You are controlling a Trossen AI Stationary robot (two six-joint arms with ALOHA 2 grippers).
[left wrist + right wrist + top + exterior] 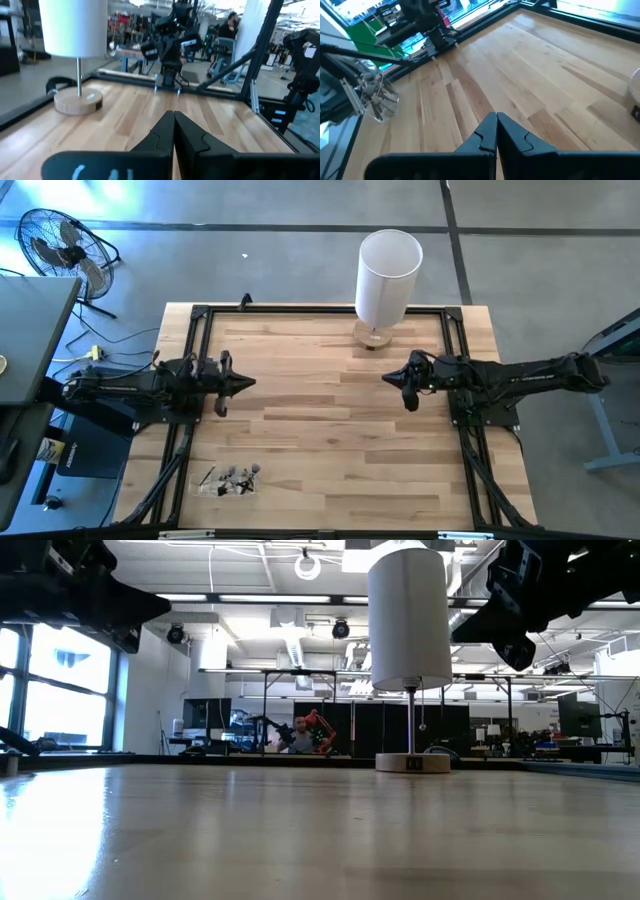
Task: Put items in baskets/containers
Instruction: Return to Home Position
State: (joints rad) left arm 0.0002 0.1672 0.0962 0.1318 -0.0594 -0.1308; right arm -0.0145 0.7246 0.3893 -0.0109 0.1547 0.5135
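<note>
Several thin dark brushes (232,477) lie in a loose heap on and beside a see-through plastic tray (222,486) near the table's near-left corner; the right wrist view shows the same heap (374,95). My left gripper (250,383) hovers shut above the table's left half, pointing right. My right gripper (386,378) hovers shut above the right half, pointing left. In the wrist views the left gripper (173,118) and the right gripper (496,119) each show fingertips closed together, holding nothing. Both are far from the brushes.
A white-shaded lamp (388,268) stands on a round wooden base (373,337) at the table's far edge, between the arms. A black frame (196,320) runs round the tabletop. A fan (60,248) stands on the floor at far left. A person (301,740) sits far behind the table.
</note>
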